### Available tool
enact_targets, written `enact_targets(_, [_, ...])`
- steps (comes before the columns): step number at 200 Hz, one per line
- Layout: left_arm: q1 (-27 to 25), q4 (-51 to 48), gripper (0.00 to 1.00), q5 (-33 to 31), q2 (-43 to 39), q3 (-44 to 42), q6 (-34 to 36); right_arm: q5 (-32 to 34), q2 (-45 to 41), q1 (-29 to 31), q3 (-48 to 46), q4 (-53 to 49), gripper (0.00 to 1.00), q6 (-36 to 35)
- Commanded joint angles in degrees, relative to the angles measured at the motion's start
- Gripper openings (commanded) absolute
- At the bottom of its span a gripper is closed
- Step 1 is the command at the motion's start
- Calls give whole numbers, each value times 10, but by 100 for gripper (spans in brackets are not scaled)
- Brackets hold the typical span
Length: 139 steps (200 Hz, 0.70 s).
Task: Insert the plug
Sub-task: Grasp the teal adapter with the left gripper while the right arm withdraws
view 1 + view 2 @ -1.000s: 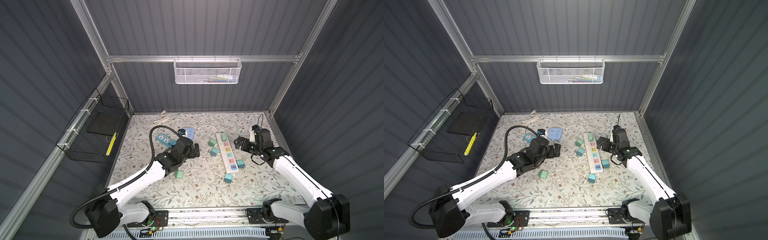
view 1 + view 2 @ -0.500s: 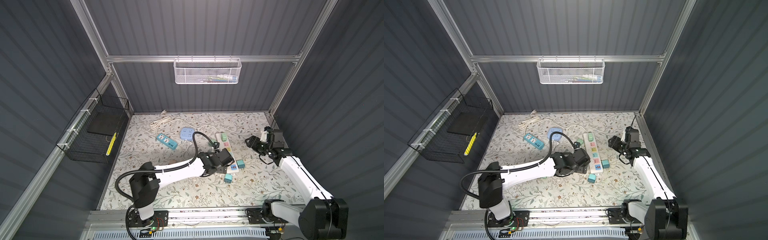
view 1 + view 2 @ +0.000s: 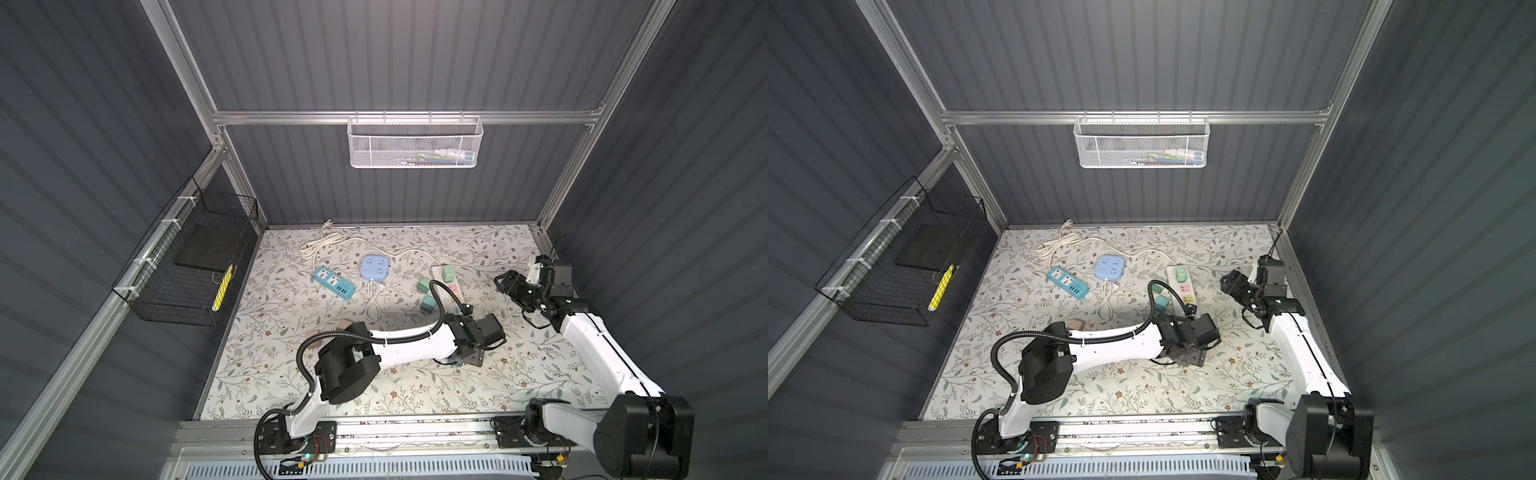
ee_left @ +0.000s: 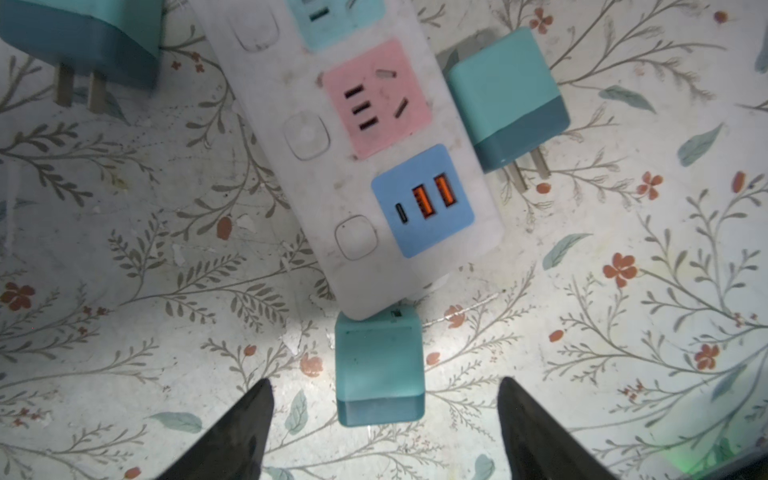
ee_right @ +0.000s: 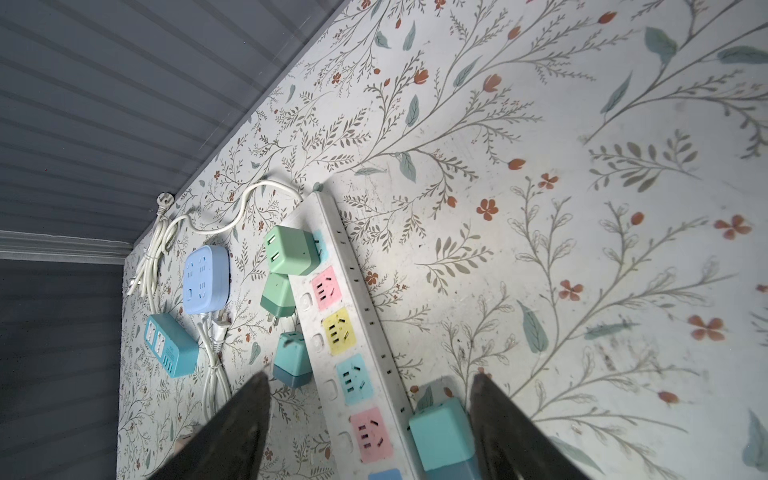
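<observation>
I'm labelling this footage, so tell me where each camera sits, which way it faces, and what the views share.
Top views: stereo pair high over the robot's base, looking down at the floral table; left arm and right arm both show.
Left wrist: low, facing down at the teal plug by the white power strip; open jaws flank the plug.
Right wrist: raised, looking along the strip toward the back wall; open jaws' tips show.
Shared: every view shows the strip.
</observation>
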Motion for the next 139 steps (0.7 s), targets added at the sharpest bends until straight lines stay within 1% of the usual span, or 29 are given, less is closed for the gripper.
enact_targets(1, [2,-32,80,24,19,15,-15,-6,-1,-5,-11,15,75,8])
enact_targets(30, [0,-40,75,42,41,17,-10,-15,8,-4,-14,21,67,10])
enact_targets(45, [0,-49,73,47,59,36,6,-19,8,-5,-13,22,65,10])
enact_targets(68, [0,-83,71,25,86,67,25,-26,8,-5,-16,26,63,13])
enact_targets(88, [1,-90,69,5,91,72,30,-29,5,-5,-19,29,62,13])
enact_targets(102, [0,-82,65,-4,84,64,34,-29,5,-5,-18,28,62,12])
enact_targets(113, [2,-77,61,-5,82,59,39,-29,3,-6,-18,28,61,11])
enact_targets(139, [3,-97,54,-18,76,56,46,-29,-1,-6,-16,23,61,8])
